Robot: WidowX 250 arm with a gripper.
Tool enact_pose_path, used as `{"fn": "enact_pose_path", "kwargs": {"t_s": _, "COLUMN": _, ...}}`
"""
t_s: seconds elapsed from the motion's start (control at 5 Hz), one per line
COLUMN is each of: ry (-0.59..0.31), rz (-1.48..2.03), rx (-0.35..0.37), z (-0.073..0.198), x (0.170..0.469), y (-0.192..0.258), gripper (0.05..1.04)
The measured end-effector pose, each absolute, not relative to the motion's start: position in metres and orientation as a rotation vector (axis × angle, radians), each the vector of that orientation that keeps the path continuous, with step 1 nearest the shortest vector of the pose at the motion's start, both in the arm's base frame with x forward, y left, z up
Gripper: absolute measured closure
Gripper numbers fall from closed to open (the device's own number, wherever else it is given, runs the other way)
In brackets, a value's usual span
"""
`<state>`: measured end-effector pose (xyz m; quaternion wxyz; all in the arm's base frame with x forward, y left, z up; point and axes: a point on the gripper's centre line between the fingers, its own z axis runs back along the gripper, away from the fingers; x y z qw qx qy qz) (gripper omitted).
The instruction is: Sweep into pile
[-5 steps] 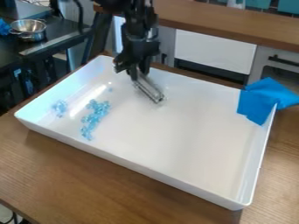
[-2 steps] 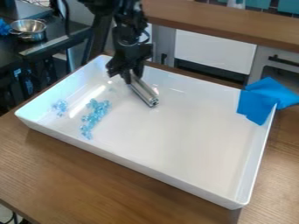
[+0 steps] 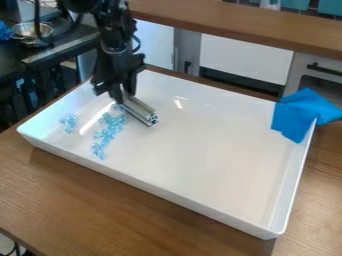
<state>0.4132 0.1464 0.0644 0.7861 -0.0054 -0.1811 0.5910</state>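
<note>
The jaws (image 3: 124,98) grip the bar (image 3: 139,111) at its upper end, its long axis slanting toward 4 o'clock.

Single slanting view down onto the white tray (image 3: 200,206), fairly near.

We had open room for a gripper across the middle and right of the white tray (image 3: 160,191), but its raised walls stood around that space, the blue cloth (image 3: 294,116) hung over the far right corner, and the blue beads (image 3: 109,129) lay scattered at left.
</note>
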Motion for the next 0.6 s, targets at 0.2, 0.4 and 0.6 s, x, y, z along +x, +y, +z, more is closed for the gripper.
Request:
{"fn": "enact_pose_path", "kwargs": {"t_s": 0.2, "ry": -0.375, "rz": 1.305, "rx": -0.006, "z": 0.064, "x": 0.399, "y": 0.147, "gripper": 0.750}}
{"fn": "enact_pose_path", "kwargs": {"t_s": 0.4, "ry": -0.395, "rz": 1.318, "rx": 0.021, "z": 0.062, "x": 0.374, "y": 0.145, "gripper": 0.750}}
{"fn": "enact_pose_path", "kwargs": {"t_s": 0.6, "ry": -0.434, "rz": 1.274, "rx": 0.041, "z": 0.063, "x": 0.351, "y": 0.142, "gripper": 0.750}}
